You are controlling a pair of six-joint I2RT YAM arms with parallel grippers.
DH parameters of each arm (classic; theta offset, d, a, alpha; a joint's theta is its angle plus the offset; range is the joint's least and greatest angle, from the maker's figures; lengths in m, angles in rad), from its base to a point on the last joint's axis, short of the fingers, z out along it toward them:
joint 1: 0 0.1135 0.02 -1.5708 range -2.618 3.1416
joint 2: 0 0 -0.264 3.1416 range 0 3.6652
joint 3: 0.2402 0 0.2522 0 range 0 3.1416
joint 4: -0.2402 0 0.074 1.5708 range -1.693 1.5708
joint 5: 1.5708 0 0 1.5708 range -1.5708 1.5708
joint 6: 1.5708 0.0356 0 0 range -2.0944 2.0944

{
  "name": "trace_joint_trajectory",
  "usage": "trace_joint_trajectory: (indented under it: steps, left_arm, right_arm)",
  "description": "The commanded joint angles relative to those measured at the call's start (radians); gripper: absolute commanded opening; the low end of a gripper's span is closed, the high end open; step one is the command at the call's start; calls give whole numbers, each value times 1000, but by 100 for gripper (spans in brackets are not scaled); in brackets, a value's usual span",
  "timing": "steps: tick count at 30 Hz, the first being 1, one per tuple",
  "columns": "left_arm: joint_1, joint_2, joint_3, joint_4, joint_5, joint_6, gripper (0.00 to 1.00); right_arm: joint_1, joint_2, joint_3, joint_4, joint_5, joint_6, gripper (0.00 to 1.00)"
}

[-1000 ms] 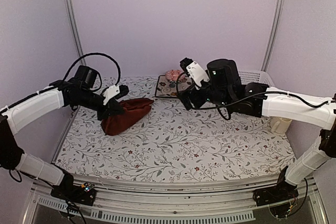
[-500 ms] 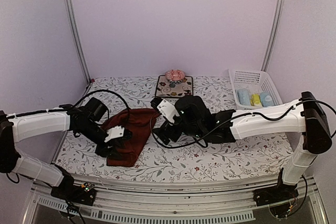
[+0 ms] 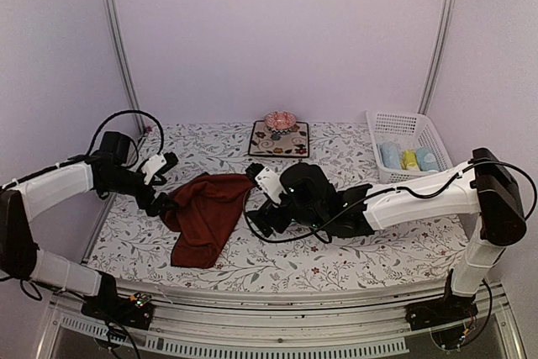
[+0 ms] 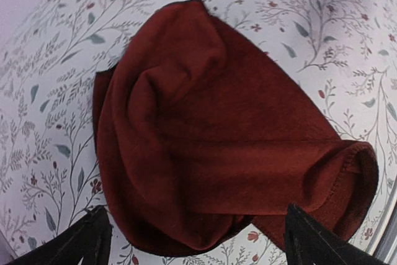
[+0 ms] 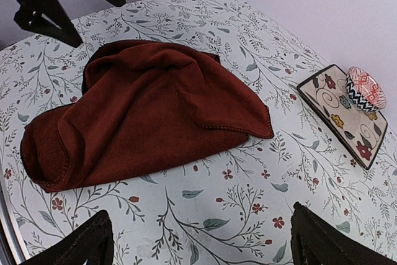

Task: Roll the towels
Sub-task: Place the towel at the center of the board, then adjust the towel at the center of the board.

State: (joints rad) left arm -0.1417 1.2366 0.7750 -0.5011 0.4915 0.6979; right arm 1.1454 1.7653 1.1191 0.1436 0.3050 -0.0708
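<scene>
Currently, left gripper [image 4: 198,238] and right gripper [image 5: 201,233] flank the red towel [image 3: 202,212], both wide open and empty; it lies crumpled on the table's [image 3: 378,266] left. Rolling before flattening risks a lumpy, lopsided roll.

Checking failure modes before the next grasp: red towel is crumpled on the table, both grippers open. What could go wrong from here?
1. The dark red towel lies bunched, with folds and a doubled-over edge; rolling it as is would likely give a lumpy roll.
2. A low pinch at its edge could also catch the floral table covering.
3. The left gripper and right gripper flank the towel closely, both open; converging grasps might collide.
</scene>
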Motion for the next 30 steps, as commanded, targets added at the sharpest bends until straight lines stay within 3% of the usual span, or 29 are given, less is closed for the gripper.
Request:
trace_joint_trajectory:
  steps: [1, 8, 19, 26, 30]
  left_arm:
    - [179, 170, 99, -26, 119, -133, 97]
    - [369, 441, 185, -93, 303, -200, 97]
    - [384, 612, 214, -188, 370, -160, 85]
    - [384, 675, 234, -186, 394, -166, 68]
    - [380, 711, 274, -188, 426, -174, 47]
  right_arm:
    - [5, 8, 16, 24, 21, 19, 99]
    - [6, 1, 15, 16, 20, 11, 99]
    - [6, 21, 34, -9, 57, 1, 98]
    - [6, 42, 48, -16, 63, -7, 98]
    - [5, 50, 55, -26, 68, -11, 98]
